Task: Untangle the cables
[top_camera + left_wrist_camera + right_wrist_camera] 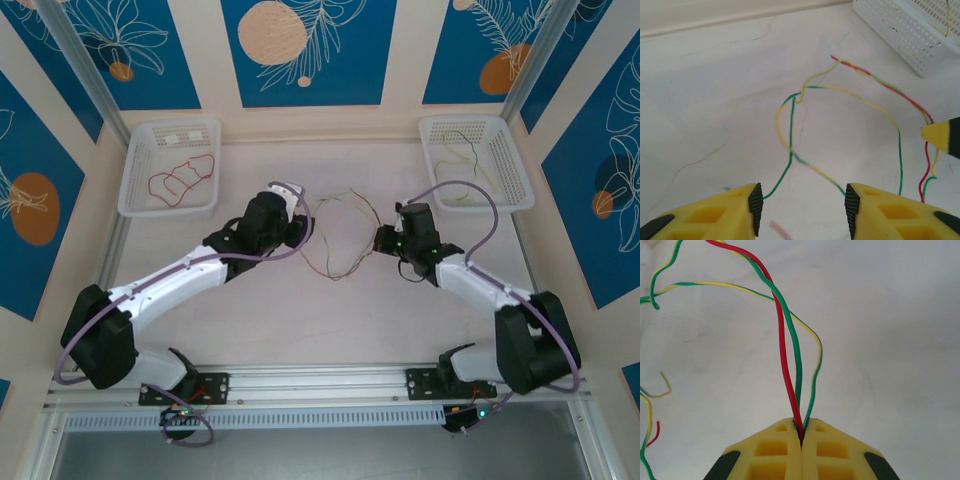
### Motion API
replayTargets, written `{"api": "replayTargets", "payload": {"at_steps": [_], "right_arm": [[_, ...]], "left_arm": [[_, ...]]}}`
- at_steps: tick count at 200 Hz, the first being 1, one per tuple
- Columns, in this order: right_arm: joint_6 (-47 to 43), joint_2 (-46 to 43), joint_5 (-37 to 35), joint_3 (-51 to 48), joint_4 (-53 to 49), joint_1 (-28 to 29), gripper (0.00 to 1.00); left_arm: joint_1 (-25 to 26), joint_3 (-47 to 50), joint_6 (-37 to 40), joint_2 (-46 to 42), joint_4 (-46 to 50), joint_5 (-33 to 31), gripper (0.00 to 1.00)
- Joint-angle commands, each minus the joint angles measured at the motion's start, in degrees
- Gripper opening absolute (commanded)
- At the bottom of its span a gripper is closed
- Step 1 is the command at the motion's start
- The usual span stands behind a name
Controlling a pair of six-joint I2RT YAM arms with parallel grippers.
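The cables (783,351) are gripped by the closed right end effector (801,432) and run straight ahead; their loops are spread just ahead of the open, empty left end effector (803,206).

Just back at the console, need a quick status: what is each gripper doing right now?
Left gripper: open, holding nothing.
Right gripper: closed on the red and green cables.

A robotics lab cell: the left arm (170,285) and right arm (480,285) stand bolted to an aluminium rail (320,381) at the table's (330,330) near edge, blue leaf-print panels (300,50) walling it in.
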State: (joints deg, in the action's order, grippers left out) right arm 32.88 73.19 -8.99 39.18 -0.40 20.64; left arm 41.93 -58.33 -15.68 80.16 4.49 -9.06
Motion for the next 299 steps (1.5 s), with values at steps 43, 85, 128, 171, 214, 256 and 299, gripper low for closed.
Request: {"api": "replayTargets", "payload": {"at_steps": [43,85,128,171,214,256,299], "right_arm": [[-15.25,-16.42,-0.31,-7.54,9.92,3.60,0.00],[-17.89,-24.97,1.91,-10.80,12.51,4.39,0.00],[-17.87,-29.71,3.73,-11.54,13.53,6.04,0.00],[-17.24,-30.90,-1.78,-10.91,11.31,6.51,0.00],[-15.50,-30.65,-10.49,-10.83,8.38,5.92,0.00],[-13.78,-30.65,-14.75,-10.79,6.50,4.35,0.00],[-12.81,-30.85,-15.01,-10.48,5.04,2.79,0.00]], "left_arm": [[-2.08,4.74,5.55,-9.45,-9.48,8.54,0.72],[-3.36,6.62,7.84,-12.53,-11.10,14.75,0.60],[-3.66,6.34,7.23,-10.11,-10.50,19.21,0.60],[-3.68,8.27,6.46,-11.39,-11.79,11.25,0.15],[-5.21,9.86,6.37,-14.69,-11.20,8.10,0.13],[-7.76,13.15,1.67,-18.11,-10.34,-2.00,0.00],[-12.05,16.42,-0.86,-21.10,-11.31,0.88,0.03]]}}
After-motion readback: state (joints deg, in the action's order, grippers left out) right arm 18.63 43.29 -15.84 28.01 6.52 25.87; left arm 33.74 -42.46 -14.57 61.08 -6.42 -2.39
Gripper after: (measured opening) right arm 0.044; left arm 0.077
